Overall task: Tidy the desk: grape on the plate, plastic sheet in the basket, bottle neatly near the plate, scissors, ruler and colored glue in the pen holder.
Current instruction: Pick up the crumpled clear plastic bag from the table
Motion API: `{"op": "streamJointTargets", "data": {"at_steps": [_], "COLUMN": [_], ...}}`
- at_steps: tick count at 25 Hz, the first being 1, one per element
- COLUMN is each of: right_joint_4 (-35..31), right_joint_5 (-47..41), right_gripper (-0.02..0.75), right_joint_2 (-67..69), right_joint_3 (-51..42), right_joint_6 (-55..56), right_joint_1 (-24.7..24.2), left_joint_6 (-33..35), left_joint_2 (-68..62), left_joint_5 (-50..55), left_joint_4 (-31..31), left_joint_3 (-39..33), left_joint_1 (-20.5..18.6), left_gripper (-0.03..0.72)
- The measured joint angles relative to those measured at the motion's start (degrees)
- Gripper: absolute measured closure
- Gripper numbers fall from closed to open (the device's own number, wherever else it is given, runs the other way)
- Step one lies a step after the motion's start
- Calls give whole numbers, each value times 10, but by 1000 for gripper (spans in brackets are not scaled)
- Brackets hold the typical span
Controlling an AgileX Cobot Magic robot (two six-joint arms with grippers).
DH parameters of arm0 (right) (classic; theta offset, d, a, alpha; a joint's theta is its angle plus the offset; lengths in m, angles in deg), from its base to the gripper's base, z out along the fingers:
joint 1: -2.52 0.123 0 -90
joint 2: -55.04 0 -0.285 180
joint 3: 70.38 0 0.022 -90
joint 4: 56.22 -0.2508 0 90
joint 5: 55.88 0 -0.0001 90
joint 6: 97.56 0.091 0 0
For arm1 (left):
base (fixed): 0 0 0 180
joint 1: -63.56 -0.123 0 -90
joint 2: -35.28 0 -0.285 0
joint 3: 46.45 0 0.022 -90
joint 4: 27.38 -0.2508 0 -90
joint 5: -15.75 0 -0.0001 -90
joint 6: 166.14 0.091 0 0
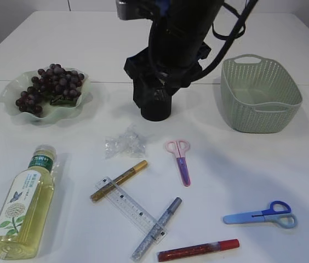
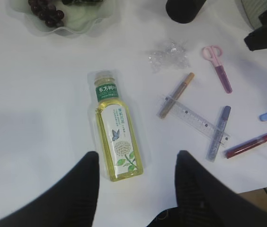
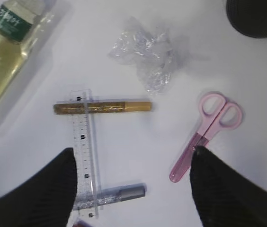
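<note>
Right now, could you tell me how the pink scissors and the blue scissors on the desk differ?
The pink scissors lie near the middle of the table, handles pointing away toward the black pen holder; the blue scissors lie near the front right, handles pointing right. The pink pair looks shorter, with a purple blade cover; the blue pair looks longer, in two shades of blue. Both lie flat, closed, untouched by either gripper.

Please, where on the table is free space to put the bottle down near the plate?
Bare table lies between the plate and the bottle, and right of the plate up to the pen holder. It is crowded around the ruler, where glue pens cross it, beside the plastic sheet.
</note>
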Motion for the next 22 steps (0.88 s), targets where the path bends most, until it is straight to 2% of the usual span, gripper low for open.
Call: {"op": "streamJointTargets", "data": {"at_steps": [9, 22], "right_joint_4": [16, -3], "right_joint_5": [2, 14], "right_gripper": [163, 163], "right_joint_2": [95, 204], "right_joint_3": [52, 173], "right_joint_6": [13, 14], "right_joint_1": [0, 0], "left_joint_6": [0, 0], "left_joint_2": [0, -13], "left_joint_5": [1, 1], "left_joint_4": [1, 2], "left_joint_3": [0, 0], "left_joint_1": [0, 0], "left_gripper": [308, 309]}}
